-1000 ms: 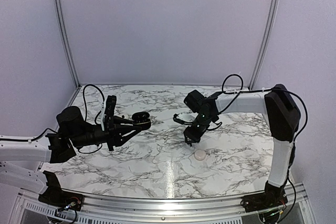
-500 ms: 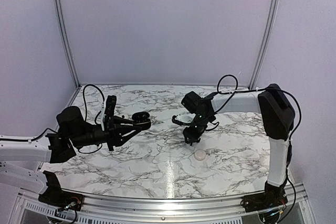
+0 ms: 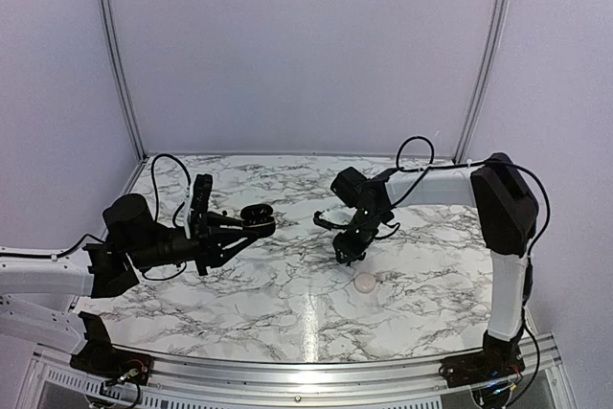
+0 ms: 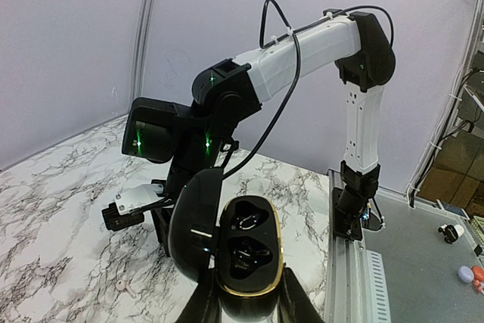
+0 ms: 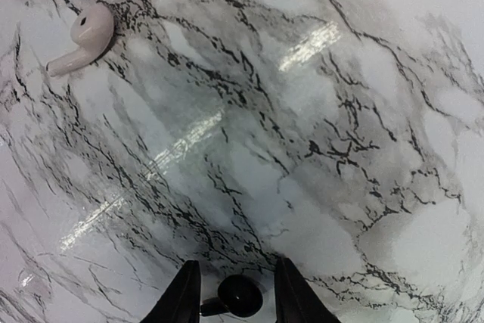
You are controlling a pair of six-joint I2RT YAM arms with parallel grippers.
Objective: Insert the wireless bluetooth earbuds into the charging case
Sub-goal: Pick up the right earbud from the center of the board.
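Right gripper (image 5: 237, 293) narrow, straddling a glossy black earbud (image 5: 240, 296) at six o'clock; pinched or not, can't tell. Stemmed white earbud (image 5: 82, 35) at ten, open veined marble tabletop (image 5: 302, 149) between. Left gripper (image 4: 246, 304) clamps the gold-rimmed charging case (image 4: 243, 251), lid open.

The top external camera sits high behind the arm bases, facing forward and down over the white grey-veined marble table (image 3: 287, 304). The left wrist camera looks level across the table from close behind the open glossy black charging case (image 4: 242, 251) at 6 o'clock, toward the white-and-black right arm (image 4: 302, 43), which the top view shares. The right wrist camera looks down on the marble from very near. The white stemmed earbud (image 5: 82, 38) at its 10 o'clock also shows in the left wrist view.
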